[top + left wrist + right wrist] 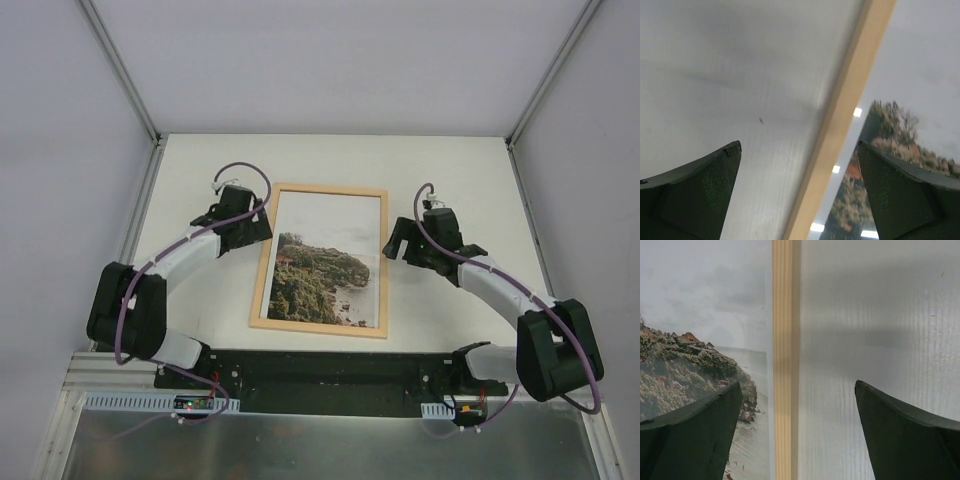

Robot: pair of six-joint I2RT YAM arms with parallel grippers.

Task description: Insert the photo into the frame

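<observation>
Here, my left hand (263, 224) and right hand (393, 241) gape wide over opposite pale-wood strips of the frame (318, 328); the cliff photo (322, 262) lies inside, flat on the white worktop (200, 180).

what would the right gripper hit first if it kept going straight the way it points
probably the frame, its right wooden strip lying between the open fingers of the right gripper; the line runs near the strip's outer edge, so possibly the table instead
</observation>
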